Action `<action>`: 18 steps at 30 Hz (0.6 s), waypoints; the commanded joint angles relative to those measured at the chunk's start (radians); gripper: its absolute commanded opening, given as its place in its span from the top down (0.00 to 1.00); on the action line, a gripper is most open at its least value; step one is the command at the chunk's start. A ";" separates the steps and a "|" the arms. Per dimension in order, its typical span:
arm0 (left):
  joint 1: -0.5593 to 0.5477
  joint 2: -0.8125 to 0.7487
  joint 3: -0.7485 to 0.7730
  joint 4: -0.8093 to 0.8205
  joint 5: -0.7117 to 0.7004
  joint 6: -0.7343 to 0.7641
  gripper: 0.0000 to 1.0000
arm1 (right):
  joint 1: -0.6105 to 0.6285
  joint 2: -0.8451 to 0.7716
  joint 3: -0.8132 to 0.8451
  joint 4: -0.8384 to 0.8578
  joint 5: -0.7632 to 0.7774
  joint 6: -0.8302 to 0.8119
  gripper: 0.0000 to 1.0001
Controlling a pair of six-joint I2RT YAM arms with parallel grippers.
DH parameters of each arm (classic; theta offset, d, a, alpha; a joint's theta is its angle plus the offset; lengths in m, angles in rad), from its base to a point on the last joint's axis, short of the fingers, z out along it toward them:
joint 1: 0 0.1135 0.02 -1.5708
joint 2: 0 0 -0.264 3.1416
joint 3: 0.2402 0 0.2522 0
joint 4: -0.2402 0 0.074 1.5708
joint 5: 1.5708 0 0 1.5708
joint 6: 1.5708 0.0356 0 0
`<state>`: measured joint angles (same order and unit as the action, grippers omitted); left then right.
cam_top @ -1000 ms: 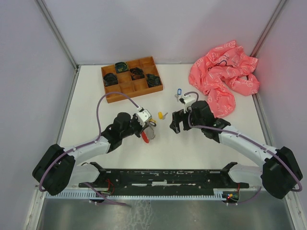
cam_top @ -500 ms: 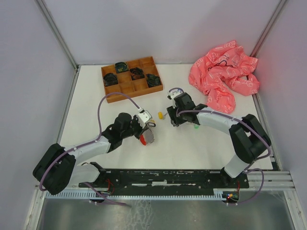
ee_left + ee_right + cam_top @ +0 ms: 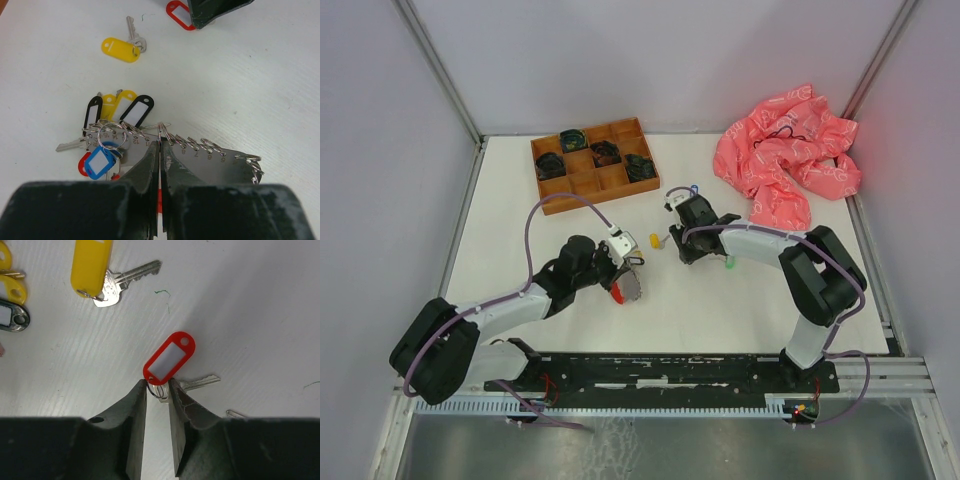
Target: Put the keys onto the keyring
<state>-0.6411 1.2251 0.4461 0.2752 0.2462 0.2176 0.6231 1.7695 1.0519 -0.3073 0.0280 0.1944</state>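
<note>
Two pincers busy: left gripper (image 3: 160, 150) pinches the keyring (image 3: 161, 129) tight; right gripper (image 3: 157, 390) narrowly straddles the red-tagged key (image 3: 169, 359) lying on the table (image 3: 250, 300) (gripping it? can't tell). Best squeeze squarely below the tag, lift slowly.

Loose tagged keys and a key bunch on the white table.
Red-tag key (image 3: 169, 359) lies flat near the table centre. Yellow-tag key (image 3: 95, 265) lies flat, near it but apart. Keyring (image 3: 160, 131), a thin silver plate with small rings, is held in the left gripper, with bunched keys (image 3: 132, 112) with black, yellow and blue tags fanned beside it.
</note>
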 commanded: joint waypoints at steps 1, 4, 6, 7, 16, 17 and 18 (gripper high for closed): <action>-0.003 0.003 0.049 0.025 0.036 -0.013 0.97 | -0.003 -0.004 0.033 -0.005 0.023 0.018 0.70; -0.003 0.005 0.051 0.021 0.040 -0.012 0.97 | -0.002 -0.012 0.035 -0.035 0.030 0.038 0.80; -0.003 0.005 0.052 0.020 0.041 -0.012 0.97 | -0.001 -0.022 0.040 -0.056 0.023 0.052 0.83; -0.003 0.005 0.052 0.019 0.042 -0.011 0.97 | -0.002 -0.029 0.044 -0.069 0.018 0.058 0.84; -0.003 0.005 0.058 0.013 0.050 -0.008 0.97 | 0.024 -0.117 0.036 -0.202 0.077 0.140 0.97; -0.003 0.005 0.060 0.011 0.050 -0.008 0.97 | 0.024 -0.131 0.034 -0.212 0.097 0.142 0.98; -0.004 0.005 0.063 0.008 0.051 -0.008 0.97 | 0.023 -0.152 0.033 -0.221 0.126 0.142 0.99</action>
<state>-0.6411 1.2324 0.4580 0.2573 0.2718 0.2176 0.6388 1.7065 1.0618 -0.4713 0.0666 0.2977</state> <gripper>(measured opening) 0.043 0.034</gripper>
